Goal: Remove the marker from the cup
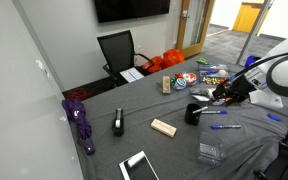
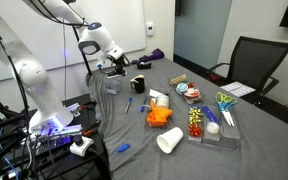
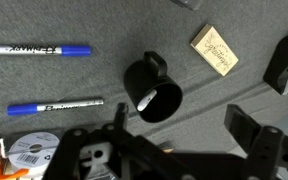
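Jaws are spread wide with nothing between them. In the wrist view the two dark prongs stand well apart along the bottom edge, and only grey cloth and the near edge of a black mug show in the gap.

The small black cylindrical mug with a side handle sits upright on the grey cloth-covered desk, with its handle turned away from the jaws. It's just ahead of them in the wrist view and a bit left of the middle of the gap. In an exterior view the arm's end hangs just beside and above the same mug.

Inside the rim I can only make out a pale sliver leaning against the wall, and I'm reading that as the white-barrelled marker we're after. It's too small to tell which end is up.

My guess is the marker's long axis runs roughly up out of the mug with a slight lean. So the move would be to slide the jaws forward and a touch left until they straddle the opening, come down on the barrel and pull up along that lean. Too far off-centre and a prong clips the rim and tips the mug.

Two loose blue-capped white markers lie flat on the desk to the left, with a pale wooden block off to the right. All of it sits apart from the mug and is out of the way.
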